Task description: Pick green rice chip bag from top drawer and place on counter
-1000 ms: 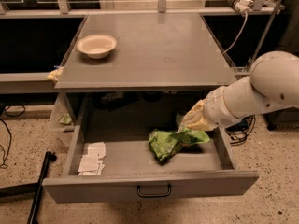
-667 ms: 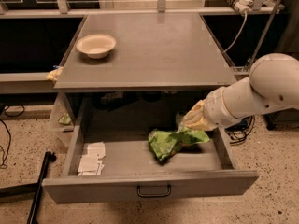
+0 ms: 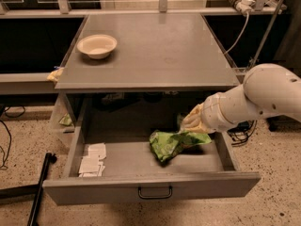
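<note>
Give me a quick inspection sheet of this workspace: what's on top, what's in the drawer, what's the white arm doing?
Surface: smooth grey counter; pale round bowl near its left edge.
Job's things: wide grey metal top drawer, open; shiny lime-green rice chip bag crumpled inside, right of middle.
Clutter: small white paper packets at the drawer's front left.
Grippers: gripper inside the drawer, at the bag's right end.
Cables: white cable rear right; dark cables under the arm.
Surroundings: speckled floor; black pole lower left.
</note>
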